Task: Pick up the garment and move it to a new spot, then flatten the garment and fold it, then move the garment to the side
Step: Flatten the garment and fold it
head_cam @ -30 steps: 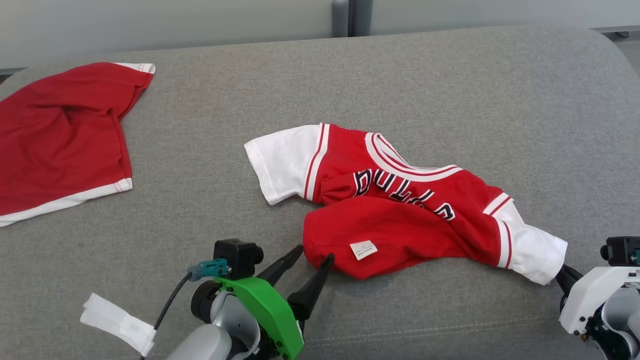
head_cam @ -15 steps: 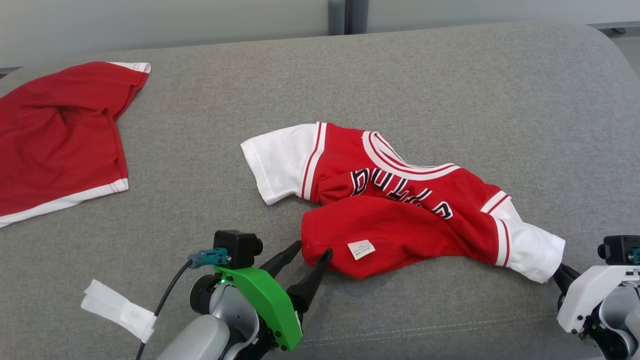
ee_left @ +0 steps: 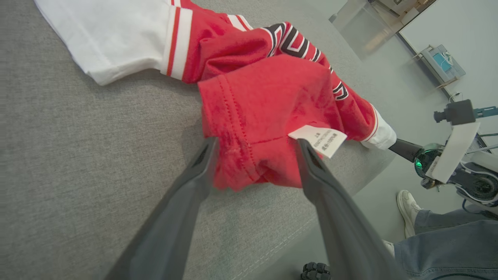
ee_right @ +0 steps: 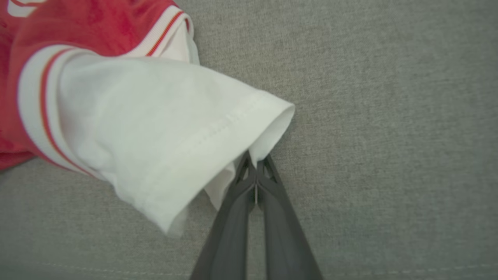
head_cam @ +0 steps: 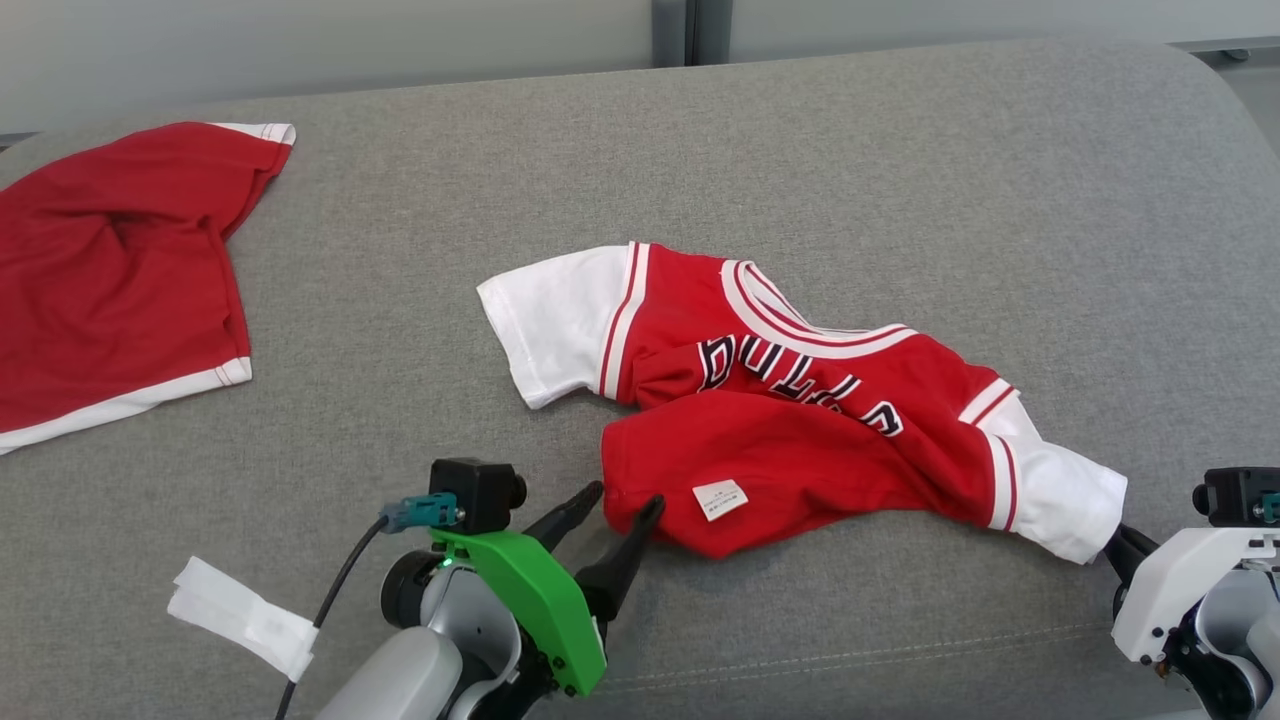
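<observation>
While its right tool is clamped shut on the cuff of a white sleeve, a two-armed robot sets its left tool at the near hem of a red-and-white basketball jersey. The jersey lies crumpled near the middle of a grey upholstered surface, its lower half folded up over the lettering, with a white care label showing.

The left arm rises from the bottom edge, its green wrist bracket tilted, with the dark fingers spread apart and pointing up and to the right, one on either side of the hem's corner. The right arm's white wrist sits at the lower right edge, fingers angled up and to the left into the sleeve.

A second red garment lies well apart at the far left, and a folded white strip lies near the left arm. A person's shoe shows in the left wrist view.
</observation>
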You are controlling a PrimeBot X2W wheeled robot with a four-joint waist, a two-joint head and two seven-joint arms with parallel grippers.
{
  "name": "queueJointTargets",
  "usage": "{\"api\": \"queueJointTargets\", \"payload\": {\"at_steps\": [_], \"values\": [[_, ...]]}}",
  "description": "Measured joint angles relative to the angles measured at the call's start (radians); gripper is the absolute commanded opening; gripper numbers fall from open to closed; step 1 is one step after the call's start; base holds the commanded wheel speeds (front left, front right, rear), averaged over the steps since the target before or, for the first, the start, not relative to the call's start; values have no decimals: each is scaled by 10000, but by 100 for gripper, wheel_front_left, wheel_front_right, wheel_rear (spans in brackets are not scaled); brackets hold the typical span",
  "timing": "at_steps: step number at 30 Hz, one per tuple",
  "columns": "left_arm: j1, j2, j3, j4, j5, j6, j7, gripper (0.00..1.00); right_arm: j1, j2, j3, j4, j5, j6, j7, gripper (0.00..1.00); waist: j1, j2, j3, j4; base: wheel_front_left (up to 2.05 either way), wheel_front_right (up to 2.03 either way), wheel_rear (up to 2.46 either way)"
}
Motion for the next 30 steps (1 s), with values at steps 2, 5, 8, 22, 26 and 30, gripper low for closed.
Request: {"api": "queueJointTargets", "payload": {"at_steps": [2,5,8,22,26,30], "values": [[-2,17,98,92,2,77,-8,100,-18,15,10,21,2,0,0,0,0,0,1,-10,0,0,0],[-12,67,167,207,6,165,-8,100,-20,13,13,73,4,2,-2,0,0,0,-1,-19,0,0,0],[-15,73,165,313,6,222,-4,100,-28,12,35,111,8,2,-4,0,0,0,-6,-22,0,0,0],[-30,-180,-36,288,-198,92,92,58,-168,13,161,201,13,2,-77,0,0,0,-11,-12,0,0,0],[-79,-173,-6,295,-190,92,81,66,-168,13,188,247,15,2,-77,0,0,0,-24,-22,0,0,0],[-151,-171,2,301,-188,90,44,59,-169,15,221,280,17,4,-79,0,0,0,-45,-34,0,0,0]]}}
